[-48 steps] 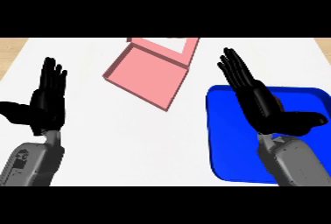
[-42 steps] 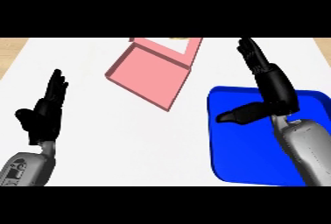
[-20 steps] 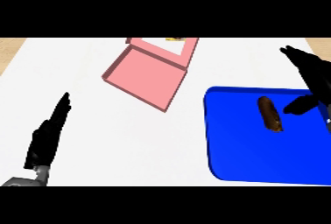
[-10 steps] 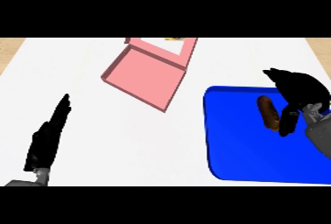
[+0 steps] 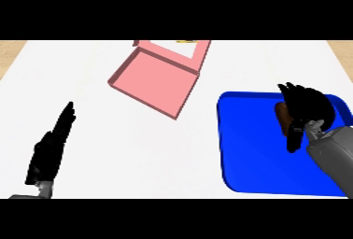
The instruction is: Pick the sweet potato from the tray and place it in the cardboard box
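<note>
1 second ago the sweet potato lay bare in the blue tray, with the right hand open off to its right. Now that hand has come over it and covers most of it, so only a brown strip shows at the hand's left side. The sweet potato has not left its place in the tray's far right part. The tray, the pink cardboard box and the left hand are where they were 0.5 seconds ago.

The right hand's fingers are curled down over the sweet potato, and its thumb points toward the tray's near edge. It does not appear to be clamped on the sweet potato yet, though any contact is hidden under the fingers. The left hand rests at the lower left over the white desk, seen edge-on, fingers straight and together, holding nothing.

The cardboard box lies open, well apart from the tray, its far flap cut off at the top. The grey right forearm and the tray's right side run out of the view.
</note>
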